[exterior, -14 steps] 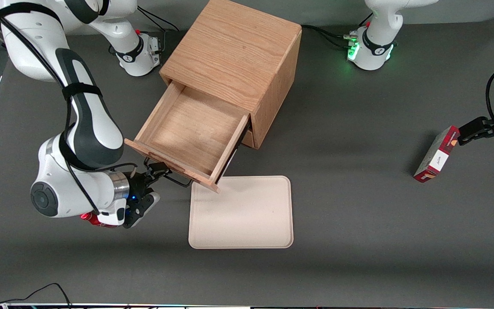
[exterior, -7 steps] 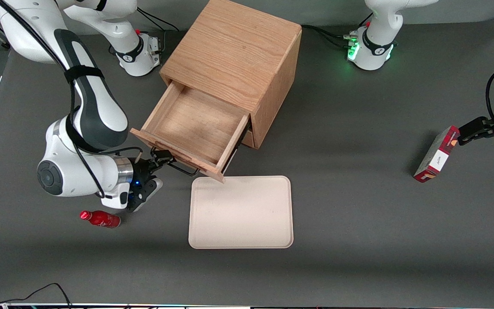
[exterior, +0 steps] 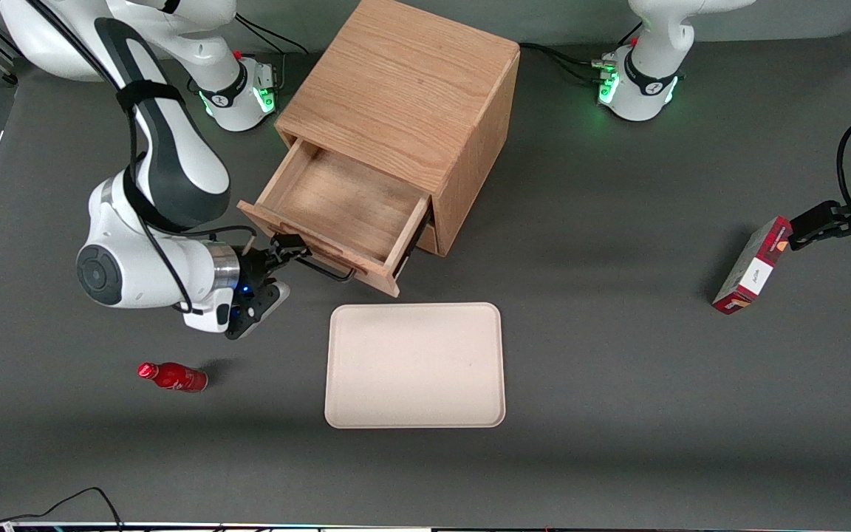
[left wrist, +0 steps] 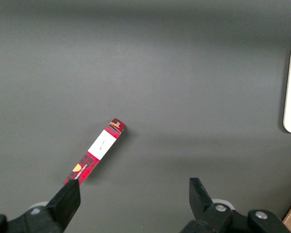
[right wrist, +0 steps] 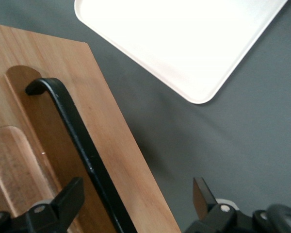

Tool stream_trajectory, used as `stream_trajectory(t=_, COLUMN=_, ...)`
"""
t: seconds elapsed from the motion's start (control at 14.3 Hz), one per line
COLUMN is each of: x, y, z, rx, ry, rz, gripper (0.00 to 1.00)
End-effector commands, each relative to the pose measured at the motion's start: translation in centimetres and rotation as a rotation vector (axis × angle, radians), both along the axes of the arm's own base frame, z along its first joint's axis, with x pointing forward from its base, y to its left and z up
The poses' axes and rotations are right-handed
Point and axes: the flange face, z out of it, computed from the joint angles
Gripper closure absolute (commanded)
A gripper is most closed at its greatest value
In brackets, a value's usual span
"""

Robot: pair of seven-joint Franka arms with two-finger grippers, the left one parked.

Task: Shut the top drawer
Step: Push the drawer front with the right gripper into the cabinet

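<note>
Sticking partway out of the oak cabinet [exterior: 403, 89], the top drawer [exterior: 337, 210] shows its bare wooden floor. Gripper [exterior: 285, 251] sits at the drawer front, fingers [right wrist: 68, 201] spread wide with the black bar handle [right wrist: 82, 145] running between them, not clamped. Cream tray [exterior: 416, 365] lies just beside the drawer front, nearer the camera. Red bottle [exterior: 172, 376] on its side, left of the tray. Red box [exterior: 753, 266] toward the parked arm's end.

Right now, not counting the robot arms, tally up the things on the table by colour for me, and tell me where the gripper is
Oak wood: 1, the cabinet with its top drawer partly open.
Cream: 1, the tray.
Red: 2, the bottle and the box.
Total: 4.
The gripper is open at the drawer's front, by the black handle.
</note>
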Motion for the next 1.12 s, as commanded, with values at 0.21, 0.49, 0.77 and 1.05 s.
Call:
stream_trajectory(t=0.21, x=-4.5, y=2.1, z=1.0, rx=0.021, ry=0.021, rz=-0.068, gripper=0.0)
stream_trajectory(t=0.49, x=-6.4, y=3.5, z=0.6, rx=0.01, ry=0.007, rz=-0.094, gripper=0.0)
stream_trajectory(t=0.77, x=-9.1, y=4.2, z=-0.3, rx=0.013, ry=-0.003, rz=-0.109, gripper=0.0)
stream_trajectory(t=1.05, x=-9.9, y=4.1, z=-0.6, rx=0.014, ry=-0.006, rz=-0.117, gripper=0.0)
